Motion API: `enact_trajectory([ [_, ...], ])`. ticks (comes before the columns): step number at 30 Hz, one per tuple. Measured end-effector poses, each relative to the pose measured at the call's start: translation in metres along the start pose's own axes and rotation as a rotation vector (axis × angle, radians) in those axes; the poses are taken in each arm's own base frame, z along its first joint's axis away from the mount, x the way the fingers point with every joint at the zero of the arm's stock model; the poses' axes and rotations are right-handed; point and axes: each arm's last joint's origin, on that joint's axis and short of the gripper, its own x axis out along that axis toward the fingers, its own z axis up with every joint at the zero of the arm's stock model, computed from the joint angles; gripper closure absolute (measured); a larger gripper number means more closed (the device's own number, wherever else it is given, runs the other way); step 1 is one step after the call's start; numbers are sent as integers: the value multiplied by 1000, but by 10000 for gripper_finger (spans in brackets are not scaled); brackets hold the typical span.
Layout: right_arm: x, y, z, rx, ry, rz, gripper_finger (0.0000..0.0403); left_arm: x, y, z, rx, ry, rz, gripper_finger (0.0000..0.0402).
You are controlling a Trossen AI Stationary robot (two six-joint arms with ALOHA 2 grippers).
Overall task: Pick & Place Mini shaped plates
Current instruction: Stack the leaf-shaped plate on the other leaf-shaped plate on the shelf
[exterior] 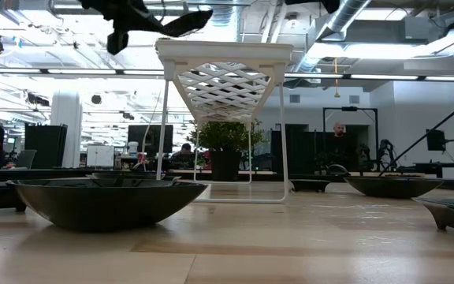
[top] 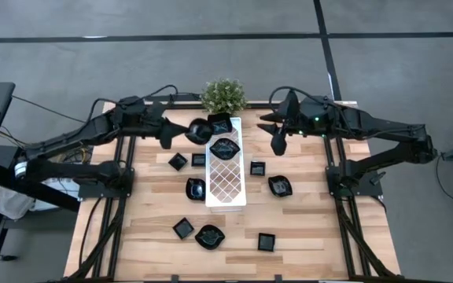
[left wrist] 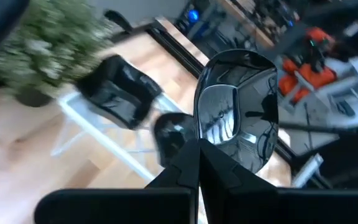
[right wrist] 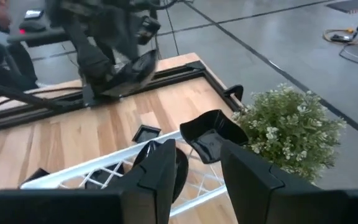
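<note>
Left gripper (top: 181,132) clamped on a glossy black oval mini plate (top: 198,130), held in the air beside the long white lattice tray (top: 226,185).
Right gripper (top: 278,143) hangs with fingers apart, holding nothing, beyond the tray's other side; two more black plates rest on the tray.

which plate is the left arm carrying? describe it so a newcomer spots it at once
Find the potted plant at the table's far edge, then look just to its left beside the white tray. The round black plate there is pinched edge-on in the left pincer, the only plate in the air.
</note>
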Motion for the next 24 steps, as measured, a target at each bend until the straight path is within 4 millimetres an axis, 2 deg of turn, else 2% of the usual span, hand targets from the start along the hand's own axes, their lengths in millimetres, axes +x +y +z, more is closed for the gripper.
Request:
enact_trajectory([
  [4,12,2,-2,21,22,-4,280,20,-10,-8,23,91,-19,399],
  [11,26,8,-8,-52,73,10,280,56,-11,-15,29,164,32,399],
  [15,22,7,-7,-82,66,12,280,72,-9,-14,26,187,53,399],
  [20,5,4,-2,-102,16,16,280,96,-9,-11,34,223,75,399],
  [24,-4,2,0,-108,-7,18,280,103,-11,-8,47,225,73,399],
])
